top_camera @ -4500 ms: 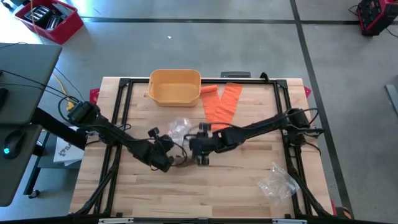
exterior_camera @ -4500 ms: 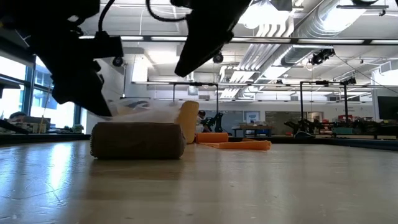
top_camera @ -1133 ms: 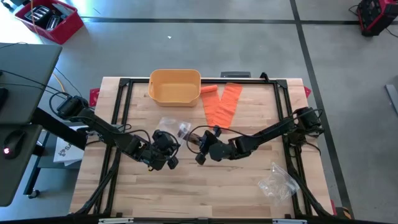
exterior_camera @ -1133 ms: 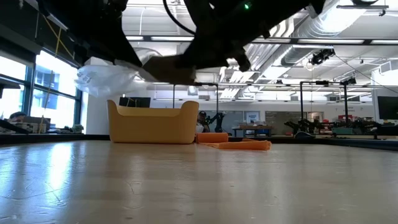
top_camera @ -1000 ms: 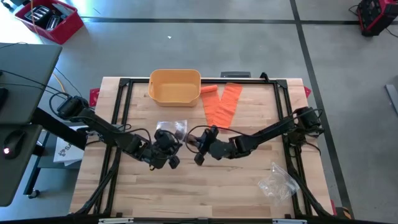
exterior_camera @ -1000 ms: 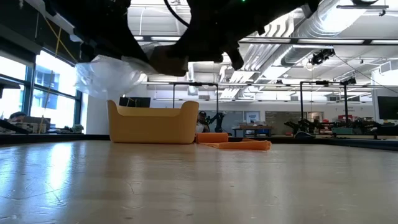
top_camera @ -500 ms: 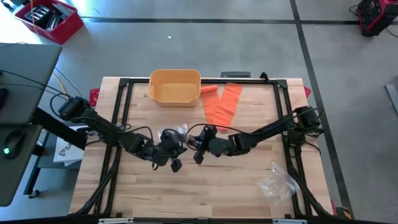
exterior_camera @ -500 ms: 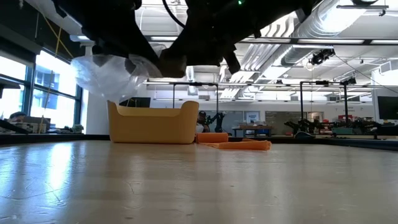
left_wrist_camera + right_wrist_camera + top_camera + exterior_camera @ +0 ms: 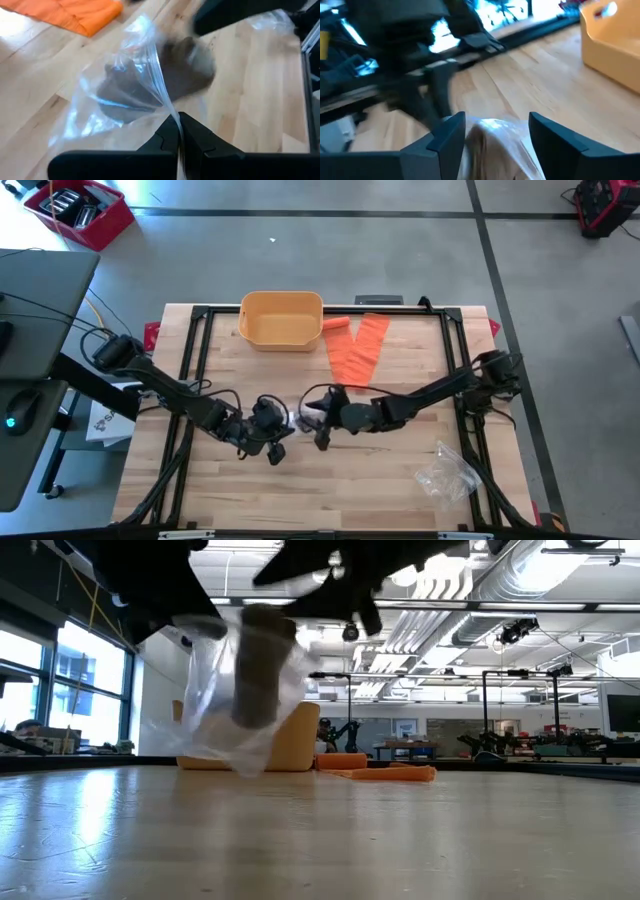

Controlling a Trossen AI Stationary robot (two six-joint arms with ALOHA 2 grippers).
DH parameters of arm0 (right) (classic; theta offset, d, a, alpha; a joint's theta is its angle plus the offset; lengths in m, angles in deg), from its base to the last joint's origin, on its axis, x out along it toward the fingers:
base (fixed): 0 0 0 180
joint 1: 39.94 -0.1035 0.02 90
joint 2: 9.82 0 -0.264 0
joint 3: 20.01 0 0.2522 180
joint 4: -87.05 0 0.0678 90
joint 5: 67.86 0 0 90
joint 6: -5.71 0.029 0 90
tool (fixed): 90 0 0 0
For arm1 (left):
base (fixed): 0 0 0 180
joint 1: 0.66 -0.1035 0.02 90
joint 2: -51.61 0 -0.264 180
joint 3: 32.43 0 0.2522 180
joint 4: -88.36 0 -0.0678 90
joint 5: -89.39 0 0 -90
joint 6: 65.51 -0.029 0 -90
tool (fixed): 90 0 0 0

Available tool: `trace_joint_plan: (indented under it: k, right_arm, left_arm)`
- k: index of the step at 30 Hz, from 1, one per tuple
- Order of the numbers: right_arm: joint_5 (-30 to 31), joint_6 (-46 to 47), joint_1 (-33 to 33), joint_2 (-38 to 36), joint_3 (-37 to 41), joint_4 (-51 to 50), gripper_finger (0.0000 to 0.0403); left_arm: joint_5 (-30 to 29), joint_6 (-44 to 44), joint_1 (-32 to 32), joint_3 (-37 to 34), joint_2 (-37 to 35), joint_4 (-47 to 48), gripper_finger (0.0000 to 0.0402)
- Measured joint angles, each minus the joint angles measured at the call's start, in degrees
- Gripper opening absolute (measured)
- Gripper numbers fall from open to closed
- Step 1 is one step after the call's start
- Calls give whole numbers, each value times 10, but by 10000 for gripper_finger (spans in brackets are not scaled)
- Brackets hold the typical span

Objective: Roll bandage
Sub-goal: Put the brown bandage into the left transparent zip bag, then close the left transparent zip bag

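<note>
A brown bandage roll sits inside a clear plastic bag that hangs above the table's middle. My left gripper is shut on the bag; in the high view it is just left of the bag. My right gripper is open. Its fingers stand on either side of the bag and roll, and I cannot tell whether they touch. In the high view it faces the left gripper from the right. My left gripper pinches the bag's edge between its two shut fingers, which slant down from the table's left. One layer or several, I cannot tell. The bag hangs slack below the fingers, clear of the table, with the roll upright inside it.
A yellow bin stands at the far edge, with orange bandage strips to its right. A second crumpled clear bag lies near the table's right front. Bare wood lies in front of the arms.
My right gripper has opened and let go of the brown roll. The roll has dropped into the bag and now stands upright in it. The bag, bunched and held high before, now sags down below my left gripper.
</note>
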Motion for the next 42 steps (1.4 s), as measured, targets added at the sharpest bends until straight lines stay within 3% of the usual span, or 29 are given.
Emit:
trace_joint_plan:
  k: [5, 9, 13, 20, 23, 29, 37, 39, 42]
  right_arm:
    - [5, -89, -40, -64, 0, 2, 206]
    - [6, -160, -74, -106, 0, 3, 206]
    - [26, -200, -96, -116, 0, -11, 206]
    - [53, -128, -83, -103, 0, -204, 206]
    - [46, -102, -62, -75, 0, -230, 205]
    - [-1, -153, -30, 5, 0, -139, 174]
    - [75, -126, -12, 35, 0, -115, 117]
    - [57, -138, -8, 35, 0, -99, 115]
    - [-16, -174, -1, 35, 0, -70, 114]
  left_arm:
    - [2, -9, 0, 0, -45, 8, 0]
    - [37, -33, 2, 0, -94, -3, 0]
    - [45, -39, -2, 1, -122, 57, 0]
    - [107, -43, -2, 1, -116, 83, 0]
    - [117, -43, 1, 1, -105, 83, 0]
    - [118, -43, 1, 1, -87, 83, 0]
    - [126, -40, 1, 0, -80, 83, 0]
    - [131, -40, 1, 0, -80, 83, 0]
    - [131, -40, 1, 0, -80, 83, 0]
